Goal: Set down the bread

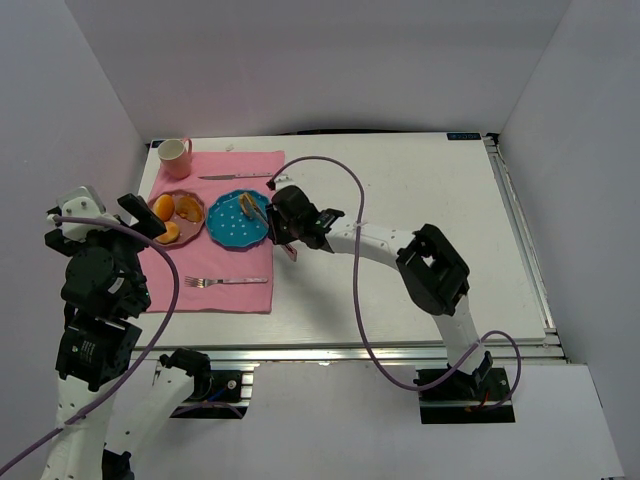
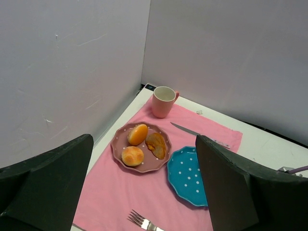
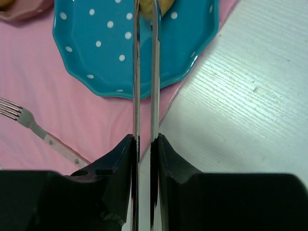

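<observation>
The right gripper (image 3: pixel 144 144), at the bottom centre of its wrist view, is clamped on metal tongs (image 3: pixel 136 72) whose two blades run almost parallel up the frame with a narrow gap between them. We judge the step in hand to be setting the bread (image 3: pixel 165 5) down on the blue dotted plate (image 3: pixel 96 57). Done well, the arm lowers until the bread rests on the dish, inside the scalloped rim. Only then does the grip ease so the blades spring apart, and the tongs lift straight up so the bread is neither dragged nor knocked aside. The bread lies at the far end of the tongs from the gripper, at the very top edge of the wrist view. It sits at the blade tips over the plate, and we cannot tell whether it touches the dish. Further out, a fork (image 3: pixel 26 120) lies on the pink cloth (image 3: pixel 72 96) at lower left. Three other pieces of bread (image 2: pixel 132 155) sit on a pink plate (image 2: pixel 118 144) just left of the blue one. At the left of the overhead frame, the left gripper (image 1: pixel 140 218) hangs with its fingers wide apart, holding nothing.
</observation>
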